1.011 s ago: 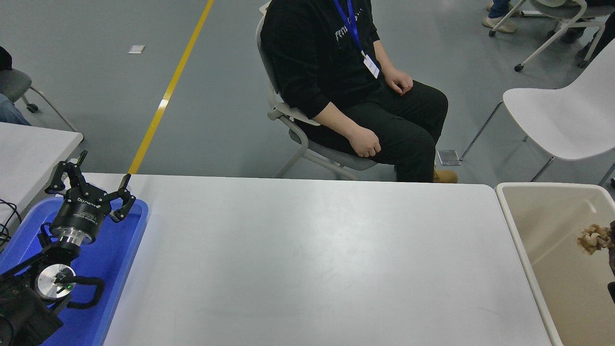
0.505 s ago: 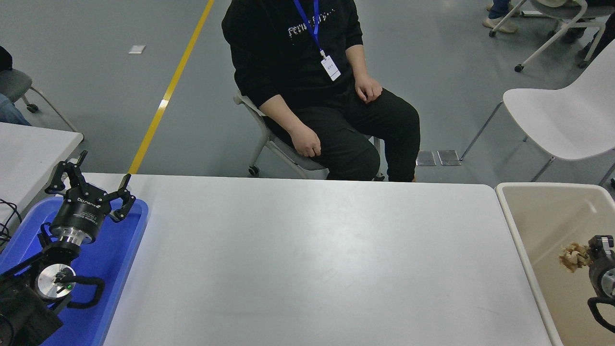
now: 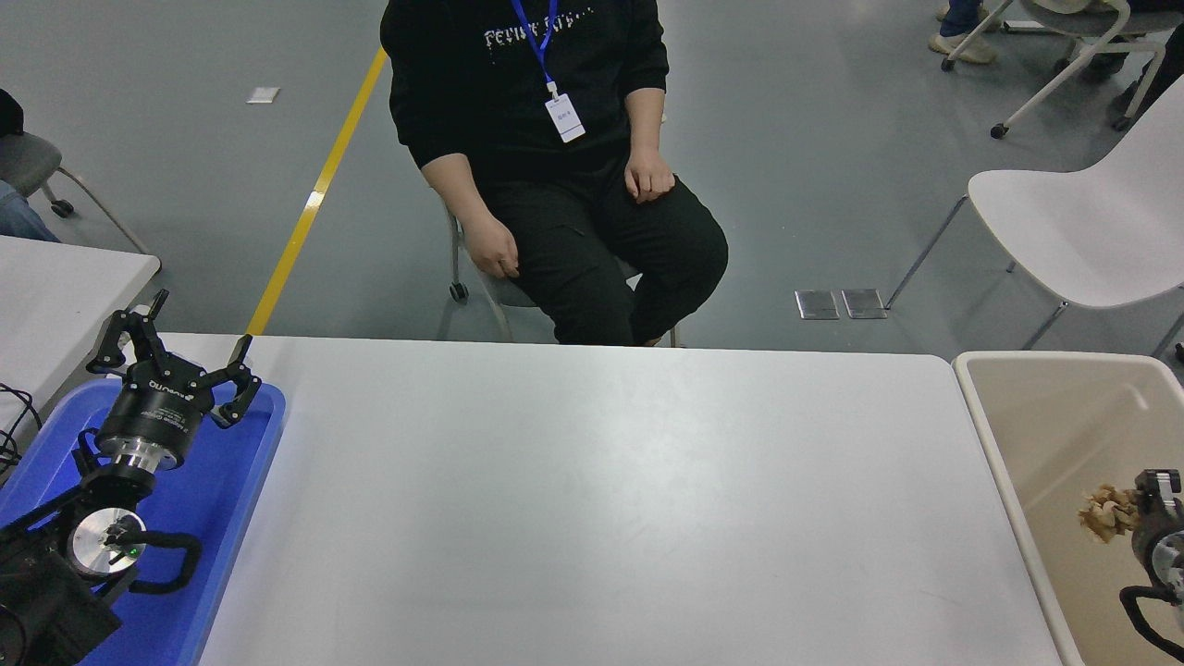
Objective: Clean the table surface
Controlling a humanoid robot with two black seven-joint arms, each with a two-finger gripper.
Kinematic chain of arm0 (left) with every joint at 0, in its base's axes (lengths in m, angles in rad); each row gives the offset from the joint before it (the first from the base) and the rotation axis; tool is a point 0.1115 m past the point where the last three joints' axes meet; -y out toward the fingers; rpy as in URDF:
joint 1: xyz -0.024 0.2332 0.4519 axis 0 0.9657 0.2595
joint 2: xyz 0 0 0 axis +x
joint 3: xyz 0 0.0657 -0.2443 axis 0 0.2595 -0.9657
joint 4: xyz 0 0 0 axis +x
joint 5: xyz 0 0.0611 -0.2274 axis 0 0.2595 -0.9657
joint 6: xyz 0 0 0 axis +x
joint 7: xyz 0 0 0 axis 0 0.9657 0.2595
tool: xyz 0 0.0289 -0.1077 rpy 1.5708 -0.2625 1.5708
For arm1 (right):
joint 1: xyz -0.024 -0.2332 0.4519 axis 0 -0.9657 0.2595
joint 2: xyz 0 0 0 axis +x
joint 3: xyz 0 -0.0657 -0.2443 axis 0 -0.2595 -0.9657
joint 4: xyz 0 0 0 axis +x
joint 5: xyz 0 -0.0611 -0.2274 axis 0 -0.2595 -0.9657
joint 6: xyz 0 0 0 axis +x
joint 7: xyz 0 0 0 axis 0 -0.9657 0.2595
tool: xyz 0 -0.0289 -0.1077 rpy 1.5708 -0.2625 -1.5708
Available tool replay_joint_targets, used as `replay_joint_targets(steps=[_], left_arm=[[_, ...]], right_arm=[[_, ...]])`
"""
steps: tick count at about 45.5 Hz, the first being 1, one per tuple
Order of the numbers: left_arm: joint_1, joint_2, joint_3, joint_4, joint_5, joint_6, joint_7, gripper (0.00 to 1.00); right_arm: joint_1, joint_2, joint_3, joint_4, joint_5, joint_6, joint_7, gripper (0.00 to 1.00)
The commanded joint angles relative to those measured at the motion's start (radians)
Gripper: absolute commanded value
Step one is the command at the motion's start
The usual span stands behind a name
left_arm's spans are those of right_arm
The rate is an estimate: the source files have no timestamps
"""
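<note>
While over one bin point(image 3: 1045, 407), one right gripper point(image 3: 1130, 509) with one clump point(image 3: 1103, 514).
</note>
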Motion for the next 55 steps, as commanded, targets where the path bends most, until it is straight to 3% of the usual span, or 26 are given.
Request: replay_joint_targets(steps=[1,19,29,39,55], left_arm=[[0.000,0.001,0.000,0.000,0.000,0.000,0.000,1.00],[0.000,0.000,0.000,0.000,0.000,0.000,0.000,1.00],[0.001,0.000,0.000,0.000,0.000,0.000,0.000,1.00],[0.001,0.001,0.001,0.000,0.000,0.000,0.000,1.00],[0.000,0.000,0.001,0.000,0.000,0.000,0.000,1.00]], right_arm=[[-0.005,0.000,0.000,0.007,0.000,-0.021,0.000,0.97],[0.010,-0.014,0.012,0.048,0.000,-0.016,0.000,0.98],[0.110,-0.103,0.018,0.060,0.000,-0.016,0.003,0.98],[0.220,-0.201,0.032,0.198,0.013,-0.022,0.005,0.98],[0.308,-0.258,0.455,0.416,0.017,-0.017,0.013,0.98]])
